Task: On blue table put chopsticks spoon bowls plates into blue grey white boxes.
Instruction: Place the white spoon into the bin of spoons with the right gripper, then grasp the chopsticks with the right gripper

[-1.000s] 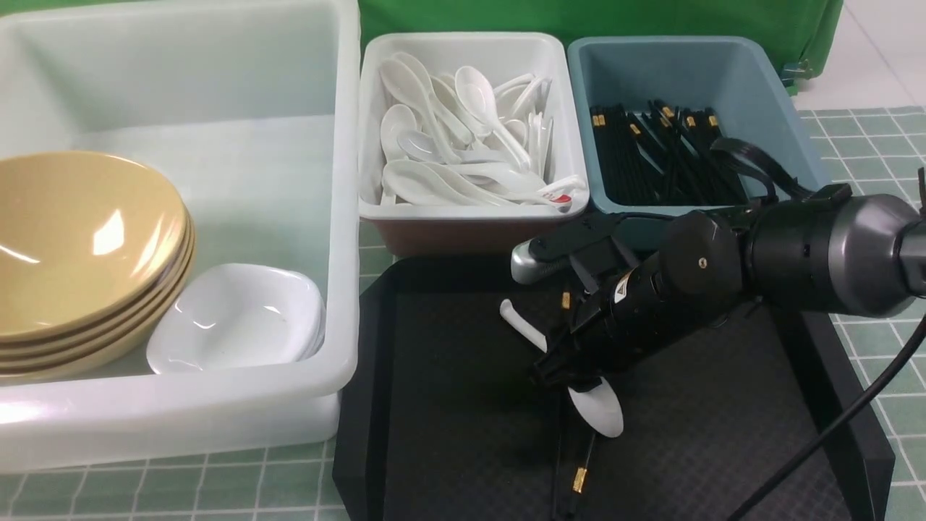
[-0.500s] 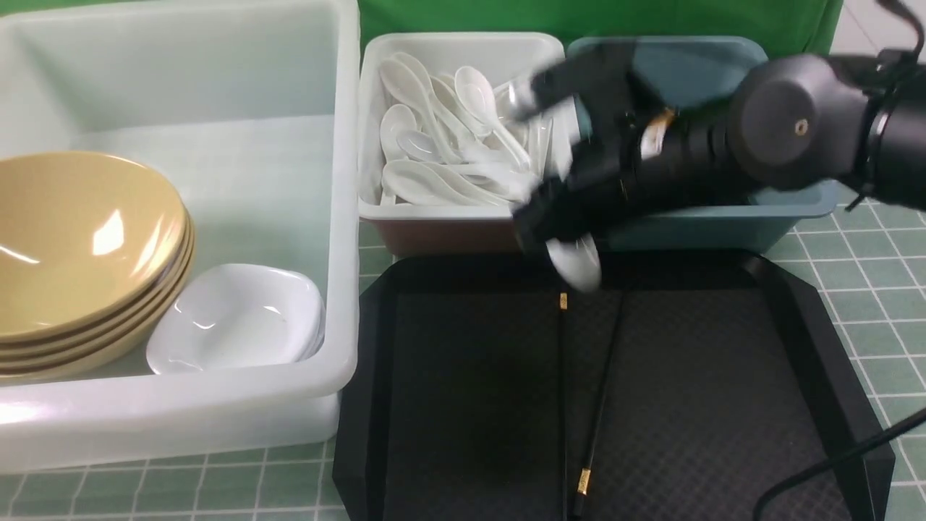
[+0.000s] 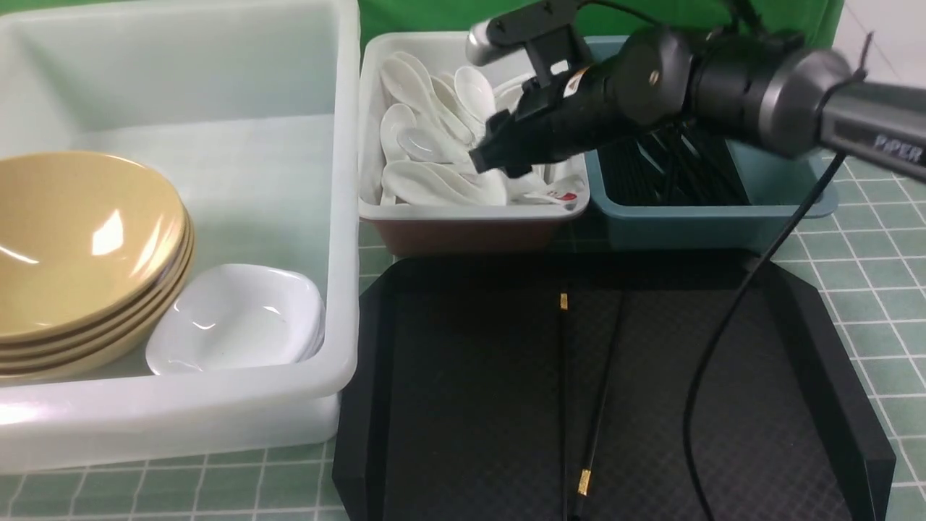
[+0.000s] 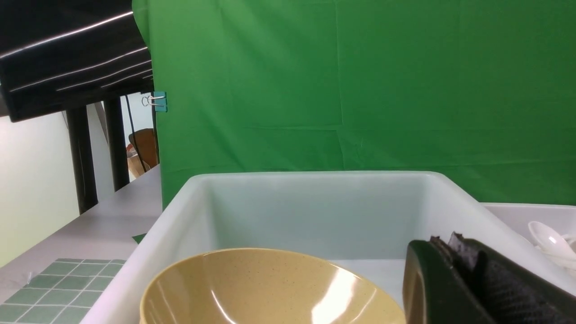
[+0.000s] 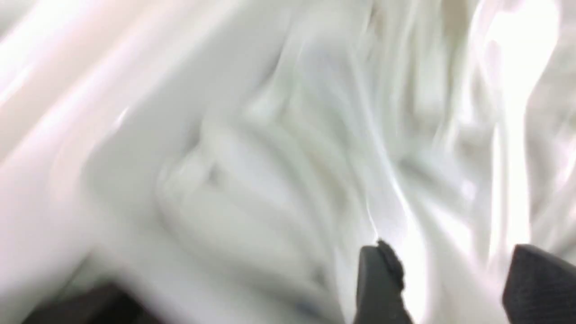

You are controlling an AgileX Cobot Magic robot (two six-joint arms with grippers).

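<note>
Chopsticks (image 3: 597, 412): two black sticks, loose on black tray (image 3: 463, 405), not yet boxed. Long axis runs close to 12-to-6 in the front view. One stick lies straight, the other leans toward 1 o'clock at its far end, and the pair close together near the tray's 6 o'clock edge. Gold bands sit at opposite ends.

Right gripper (image 3: 498, 155): hangs over white box (image 3: 463, 212), above the heap of spoons (image 3: 427, 181). Fingertips (image 5: 378, 279) stand apart with nothing plainly caught between them, though the wrist view is smeared. Sticks lie at 6 o'clock from it, a shade toward 5, well apart, beyond the box's near wall.

Left gripper (image 4: 468, 279): clenched, nothing seen in it, out of the front view. Its wrist camera looks across bowls (image 3: 79, 231) in large tub (image 3: 181, 412), on the 9 o'clock side.

Judgement: right arm is nearer, and its jaws should close across the sticks, on the 9-to-3 line. Destination, blue-grey box (image 3: 694, 217), sits at 12 o'clock from the tray.
</note>
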